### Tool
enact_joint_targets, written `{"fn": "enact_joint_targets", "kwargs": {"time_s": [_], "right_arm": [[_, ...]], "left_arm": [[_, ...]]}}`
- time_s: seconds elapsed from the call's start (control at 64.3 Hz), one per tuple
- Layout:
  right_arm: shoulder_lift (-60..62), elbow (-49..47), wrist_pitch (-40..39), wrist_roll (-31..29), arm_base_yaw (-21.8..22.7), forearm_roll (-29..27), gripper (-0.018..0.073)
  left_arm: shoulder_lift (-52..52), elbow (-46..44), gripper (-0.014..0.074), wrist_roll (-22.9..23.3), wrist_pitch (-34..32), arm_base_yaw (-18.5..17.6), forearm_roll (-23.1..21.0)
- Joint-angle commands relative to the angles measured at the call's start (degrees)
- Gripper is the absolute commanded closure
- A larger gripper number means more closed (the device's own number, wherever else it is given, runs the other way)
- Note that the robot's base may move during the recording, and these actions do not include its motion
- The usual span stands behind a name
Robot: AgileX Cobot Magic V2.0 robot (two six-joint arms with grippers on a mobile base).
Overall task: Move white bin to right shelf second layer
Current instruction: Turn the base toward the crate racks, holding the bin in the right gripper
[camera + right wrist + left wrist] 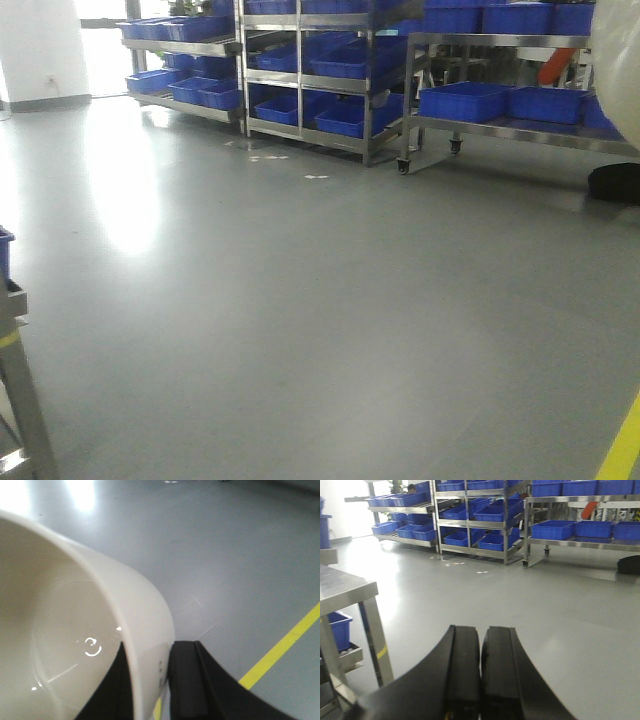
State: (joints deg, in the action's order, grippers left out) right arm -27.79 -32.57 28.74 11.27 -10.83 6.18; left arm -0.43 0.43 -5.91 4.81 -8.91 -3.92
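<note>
The white bin (60, 605) fills the left of the right wrist view, smooth and cream-white, hanging above the grey floor. My right gripper (150, 650) is shut on its wall, with one black finger inside the bin and the other finger (190, 680) outside. A pale blur at the top right edge of the front view is the same white bin (618, 60). My left gripper (481, 627) is shut with nothing between its pads, and it is pointing across the floor. The right shelf second layer shows in the front and left wrist views.
Steel racks of blue crates (310, 70) line the far wall, with a wheeled rack (500, 100) to their right. A steel table (340, 587) with a blue crate (340, 627) under it stands on the left. A yellow floor line (280, 650) runs on the right.
</note>
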Motion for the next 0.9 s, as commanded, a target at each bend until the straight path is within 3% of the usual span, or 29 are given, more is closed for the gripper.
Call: {"fn": "enact_joint_targets", "kwargs": {"time_s": [0.0, 0.886], "right_arm": [[-0.51, -1.89, -5.95, 0.03, 0.31, 0.35, 0.0526], [-0.51, -1.89, -5.95, 0.03, 0.31, 0.35, 0.0526]], "left_arm": [[-0.8, 2.11, 0.0512, 0.2, -4.81, -0.21, -0.31], [-0.8, 2.11, 0.0512, 0.2, -4.81, -0.21, -0.31]]}}
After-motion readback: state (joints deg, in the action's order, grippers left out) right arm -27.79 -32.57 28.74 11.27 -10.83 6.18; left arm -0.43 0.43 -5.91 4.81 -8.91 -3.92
